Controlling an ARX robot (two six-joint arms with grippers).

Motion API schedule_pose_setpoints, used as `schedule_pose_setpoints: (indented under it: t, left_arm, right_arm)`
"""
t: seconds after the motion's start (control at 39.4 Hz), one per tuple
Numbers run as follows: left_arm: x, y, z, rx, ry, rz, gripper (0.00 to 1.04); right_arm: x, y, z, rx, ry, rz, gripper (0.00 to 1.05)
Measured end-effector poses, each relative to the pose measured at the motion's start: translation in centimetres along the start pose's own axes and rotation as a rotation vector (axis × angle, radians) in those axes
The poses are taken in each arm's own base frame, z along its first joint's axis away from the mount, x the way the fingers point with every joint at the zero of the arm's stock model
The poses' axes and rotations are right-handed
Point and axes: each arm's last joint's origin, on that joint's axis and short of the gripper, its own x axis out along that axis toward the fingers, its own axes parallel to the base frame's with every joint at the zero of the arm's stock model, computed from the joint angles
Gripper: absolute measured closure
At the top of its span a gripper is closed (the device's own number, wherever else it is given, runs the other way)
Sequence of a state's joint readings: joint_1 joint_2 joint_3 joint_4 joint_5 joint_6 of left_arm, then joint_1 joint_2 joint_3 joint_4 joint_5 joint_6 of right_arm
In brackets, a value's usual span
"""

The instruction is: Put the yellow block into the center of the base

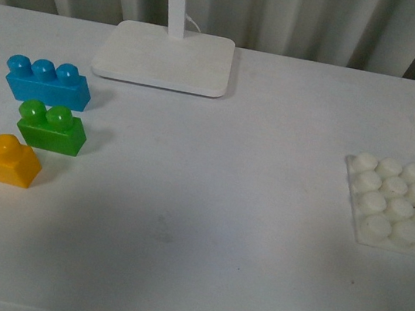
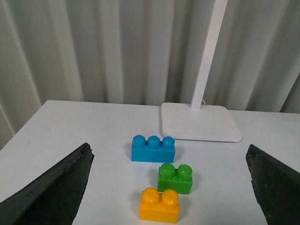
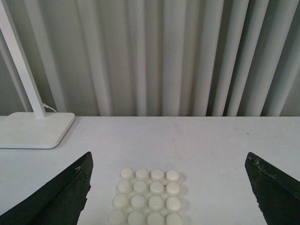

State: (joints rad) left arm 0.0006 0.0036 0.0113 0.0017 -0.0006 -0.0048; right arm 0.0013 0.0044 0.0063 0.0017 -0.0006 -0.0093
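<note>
The yellow block (image 1: 0, 157) lies at the table's near left, two studs up; the left wrist view shows the yellow block (image 2: 160, 205) closest to the camera. My left gripper (image 2: 171, 187) is open and held back from it, its dark fingers (image 2: 51, 190) spread wide on either side, touching nothing. The white studded base (image 1: 399, 204) lies flat at the right edge of the table. In the right wrist view the base (image 3: 147, 197) sits between the wide-spread fingers (image 3: 56, 197) of my open right gripper (image 3: 168, 187). Neither arm shows in the front view.
A green two-stud brick (image 1: 52, 128) sits just behind the yellow block, and a blue three-stud brick (image 1: 47, 83) behind that. A white lamp foot (image 1: 165, 57) with its pole stands at the back centre. Pale curtains hang behind the table.
</note>
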Motion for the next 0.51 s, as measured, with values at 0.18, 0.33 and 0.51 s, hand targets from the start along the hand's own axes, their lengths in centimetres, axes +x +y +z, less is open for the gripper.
schedule_pose_setpoints:
  t: [0.18,0.33,0.51]
  left_arm:
    - [0.00,0.00,0.00,0.000,0.000,-0.001,0.06]
    - [0.00,0.00,0.00,0.000,0.000,0.000,0.06]
    - [0.00,0.00,0.00,0.000,0.000,0.000,0.06]
  right_arm:
    - [0.00,0.00,0.00,0.000,0.000,0.000,0.09]
    - [0.00,0.00,0.00,0.000,0.000,0.000,0.09]
    - [0.00,0.00,0.00,0.000,0.000,0.000,0.09]
